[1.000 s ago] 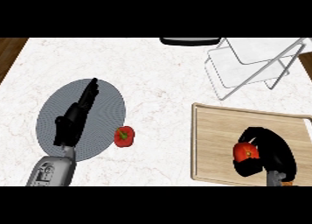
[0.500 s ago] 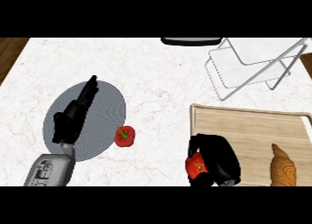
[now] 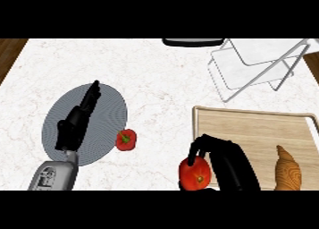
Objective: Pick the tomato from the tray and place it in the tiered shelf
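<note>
The robot's right hand (image 3: 231,166), black fingers curled, grasped a round red tomato (image 3: 196,175) on its left side, at the left edge of a pale wooden tray (image 3: 254,112) on the white marble tabletop (image 3: 155,76). A golden croissant (image 3: 289,172) lay just right of that hand. A white wire tiered shelf (image 3: 247,62) stood well beyond it. The left hand (image 3: 74,127), fingers straight, lay over a round grey plate (image 3: 109,107), with a small red pepper (image 3: 126,139) just to its right.
</note>
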